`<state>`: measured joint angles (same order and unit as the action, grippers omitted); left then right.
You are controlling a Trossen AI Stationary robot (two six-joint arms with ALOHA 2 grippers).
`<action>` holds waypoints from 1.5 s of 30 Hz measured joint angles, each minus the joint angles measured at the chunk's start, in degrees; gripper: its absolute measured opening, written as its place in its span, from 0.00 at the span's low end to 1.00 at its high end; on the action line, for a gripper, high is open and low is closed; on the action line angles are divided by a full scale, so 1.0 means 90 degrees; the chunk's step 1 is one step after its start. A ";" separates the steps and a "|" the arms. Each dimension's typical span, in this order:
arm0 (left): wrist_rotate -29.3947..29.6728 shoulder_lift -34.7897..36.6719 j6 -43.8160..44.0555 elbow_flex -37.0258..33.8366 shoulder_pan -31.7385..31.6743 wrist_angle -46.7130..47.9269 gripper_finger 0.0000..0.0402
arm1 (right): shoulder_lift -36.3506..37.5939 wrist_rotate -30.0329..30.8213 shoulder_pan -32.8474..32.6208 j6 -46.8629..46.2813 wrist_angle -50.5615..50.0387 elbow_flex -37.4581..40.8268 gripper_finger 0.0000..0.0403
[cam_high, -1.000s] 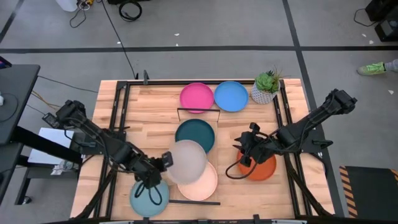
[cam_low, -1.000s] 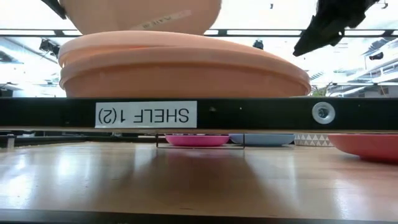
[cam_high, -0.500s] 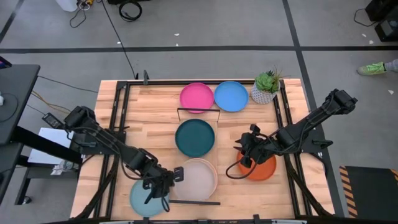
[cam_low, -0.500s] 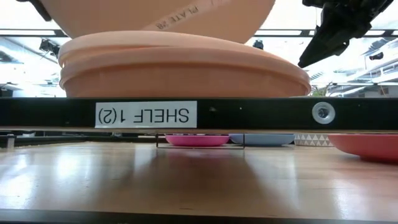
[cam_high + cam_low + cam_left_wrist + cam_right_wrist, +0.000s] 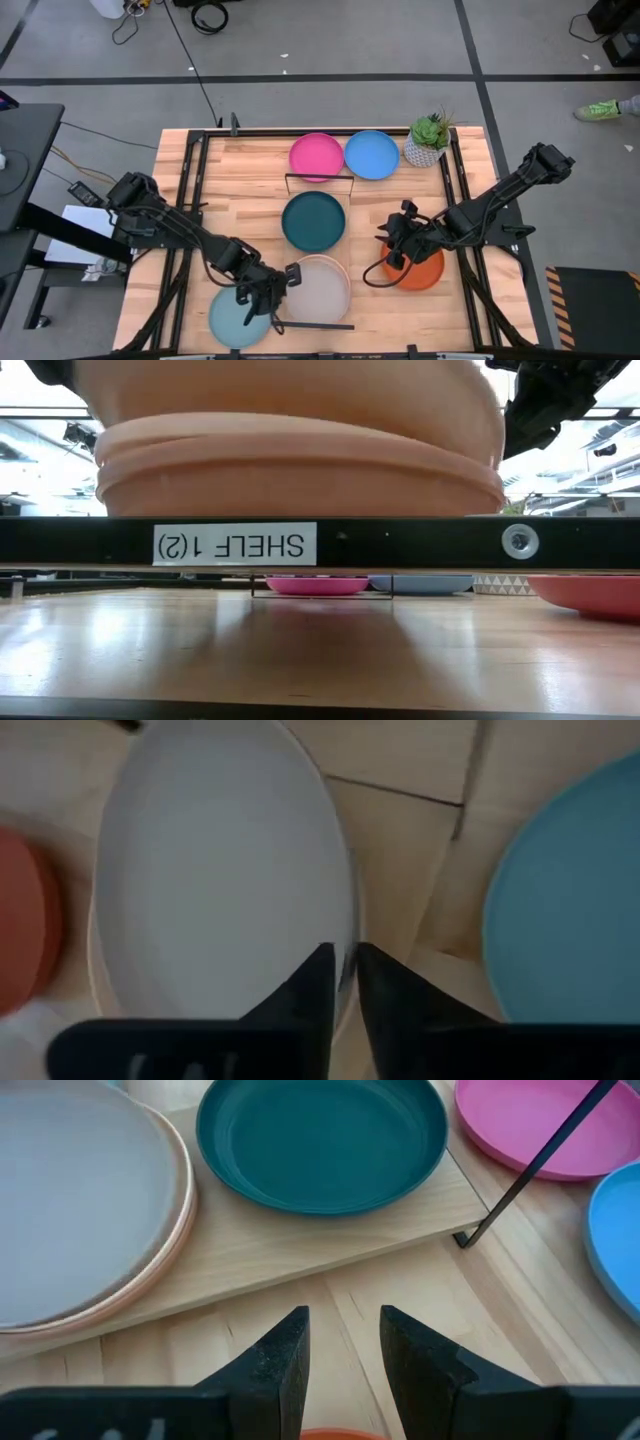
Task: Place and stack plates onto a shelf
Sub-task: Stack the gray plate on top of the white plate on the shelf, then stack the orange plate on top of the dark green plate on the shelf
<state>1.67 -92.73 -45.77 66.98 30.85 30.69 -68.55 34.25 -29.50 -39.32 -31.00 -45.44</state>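
Now, with the left gripper [image 5: 283, 288] pinching the grey plate [image 5: 318, 287] rim, settle it squarely on the stack at the shelf [image 5: 330, 1245] near end; right gripper [image 5: 395, 250] waits, fingers apart.

Bright, even light; wrist view blurry

Orange plate [image 5: 424, 270] partly under right pincer [image 5: 392, 254]; stack's lower plates mostly covered.

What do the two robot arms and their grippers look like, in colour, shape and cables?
Both arms are dark, slim and jointed. The left gripper and the right gripper each end in two black, pointed, wedge-shaped fingers. A black cable loops beside each gripper. No markings are readable.
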 joint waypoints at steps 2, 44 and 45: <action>-0.0048 0.0000 0.0138 0.0000 -0.0054 -0.0008 0.19 | 0.0000 -0.0055 0.0000 0.0001 0.0024 0.0001 0.32; -0.0034 -0.0104 0.1440 0.0058 -0.0470 -0.0092 0.18 | 0.0015 0.0032 -0.0209 0.0227 0.0294 0.0001 0.32; -0.0010 -0.0003 0.1529 0.0070 -0.0468 -0.0131 0.18 | 0.0038 0.0014 -0.0211 0.0225 0.0277 0.0004 0.32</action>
<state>1.58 -92.76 -32.00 67.61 26.64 29.51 -68.21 34.38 -31.40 -37.30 -28.51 -45.41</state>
